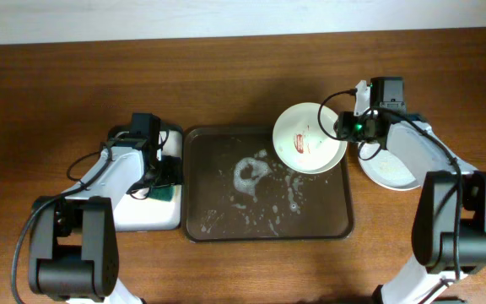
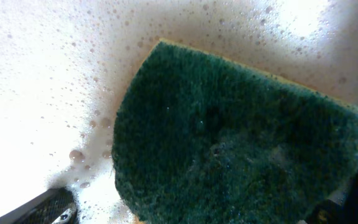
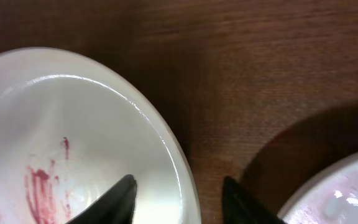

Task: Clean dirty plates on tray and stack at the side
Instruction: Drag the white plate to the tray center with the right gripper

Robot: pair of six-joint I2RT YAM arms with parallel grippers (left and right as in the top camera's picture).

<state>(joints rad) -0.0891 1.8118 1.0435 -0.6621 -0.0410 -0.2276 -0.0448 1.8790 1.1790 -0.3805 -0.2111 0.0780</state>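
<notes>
A white plate (image 1: 310, 138) smeared with red sauce sits over the far right corner of the dark brown tray (image 1: 226, 230) and overlaps its rim. My right gripper (image 1: 345, 127) is open. Its fingers (image 3: 179, 186) straddle that plate's right rim (image 3: 104, 124), one inside and one outside, with a gap on the outer side. A second white plate (image 1: 391, 171) lies on the table to the right, also seen in the right wrist view (image 3: 344, 193). A third plate is not in view. My left gripper (image 1: 160, 173) is open, just above the green sponge (image 2: 229, 137).
The sponge (image 1: 169, 192) lies in the smaller white tray (image 1: 146, 215), left of the brown tray, in soapy foam (image 2: 48, 81). The brown tray holds foam and water patches (image 1: 251, 173). Cables run along both arms.
</notes>
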